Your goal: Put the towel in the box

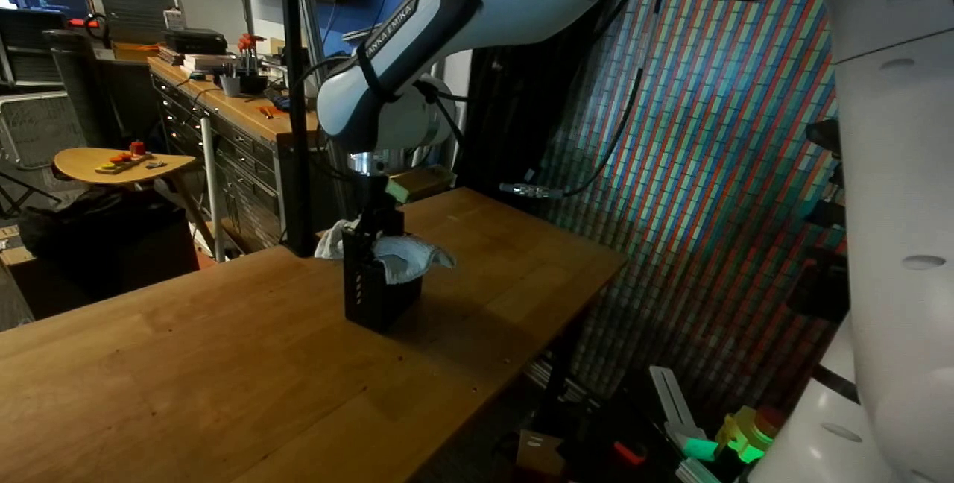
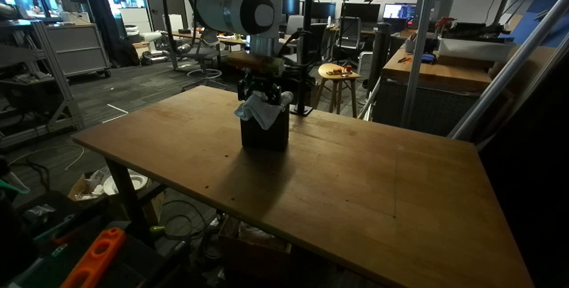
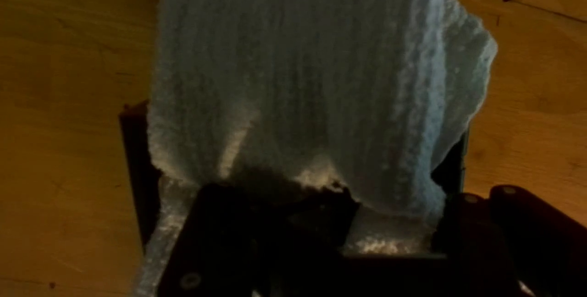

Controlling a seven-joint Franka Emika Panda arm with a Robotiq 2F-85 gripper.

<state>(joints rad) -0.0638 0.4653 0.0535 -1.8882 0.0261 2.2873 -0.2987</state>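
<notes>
Towel: one, pale grey-blue, thick weave; draped over the top of the box, flaps hanging outside it. How much lies inside is hidden.

Box: one, black, standing upright on the counter; a line of small holes runs down one side in an exterior view. In the wrist view its dark edges show from beneath the towel.

Tool: one, black, pointing down at the top of the box and touching the towel. Fingers dark against dark; whether they are parted or pressed together on the towel cannot be made out.

Arm: white and grey with black trim, reaching over the counter.

Counter: wooden top with small dark spots; a shadow spreads from the foot of the box in an exterior view.

Post: black, upright, its foot at the counter's edge, near the box.

Surroundings: small table bearing red and yellow pieces; drawer cabinet; hanging cable with a metal plug; patterned panel in red, green and blue; orange bar with holes, low in an exterior view.
</notes>
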